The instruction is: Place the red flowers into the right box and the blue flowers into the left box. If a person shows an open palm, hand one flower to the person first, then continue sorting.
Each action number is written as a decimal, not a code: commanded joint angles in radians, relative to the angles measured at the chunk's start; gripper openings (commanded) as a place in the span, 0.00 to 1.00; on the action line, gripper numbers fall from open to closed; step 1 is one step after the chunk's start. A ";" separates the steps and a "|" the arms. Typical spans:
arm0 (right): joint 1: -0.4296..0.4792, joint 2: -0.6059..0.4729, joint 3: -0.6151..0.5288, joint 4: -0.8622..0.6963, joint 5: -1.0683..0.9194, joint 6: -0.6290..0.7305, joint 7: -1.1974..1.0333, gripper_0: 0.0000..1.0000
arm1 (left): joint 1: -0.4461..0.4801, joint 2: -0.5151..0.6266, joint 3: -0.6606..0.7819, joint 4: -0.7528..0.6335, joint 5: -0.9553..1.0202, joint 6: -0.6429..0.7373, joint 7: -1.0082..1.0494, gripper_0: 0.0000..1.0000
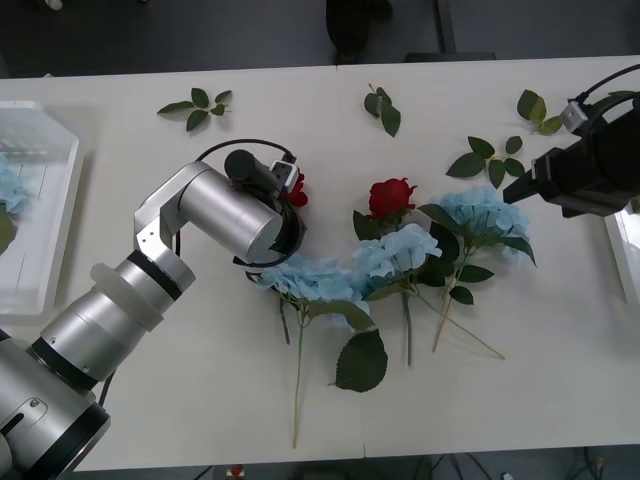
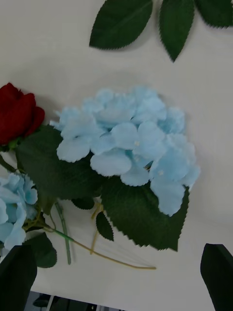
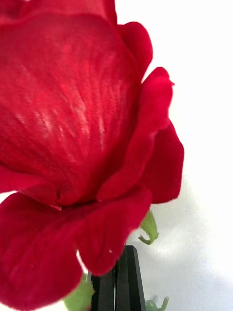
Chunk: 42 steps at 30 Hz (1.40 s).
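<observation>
Pinching a rose (image 3: pixel 73 146) at mid-counter, the left hand (image 3: pixel 119 282) has its fingers clenched at the bloom's base. Its bin lies at the right edge (image 1: pixel 622 250), where the right hand (image 2: pixel 116 277) hovers released over a hydrangea (image 2: pixel 131 146).

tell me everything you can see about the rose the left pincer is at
The red rose has a deep red, cloth-like head of layered petals with faint veining and small green sepals beneath. It sits at the left pincer, whose black fingers are closed together just under the head. In the front view its head peeks out beside the left wrist, above the white table, next to a blue hydrangea.
</observation>
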 commanded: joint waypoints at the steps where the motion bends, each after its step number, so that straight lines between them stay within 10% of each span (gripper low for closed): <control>1: 0.108 -0.056 -0.017 -0.180 0.058 -0.007 -0.173 0.98 | -0.075 -0.014 0.023 -0.050 0.047 0.025 -0.044 0.00; 21: 0.192 -0.076 0.032 -0.243 0.009 -0.142 -0.019 0.98 | -0.121 0.050 0.440 -0.689 0.360 0.399 0.008 0.00; 42: 0.140 -0.079 -0.068 -0.023 -0.735 -0.172 0.609 0.99 | 0.048 0.041 0.356 -0.992 0.113 0.195 0.201 0.00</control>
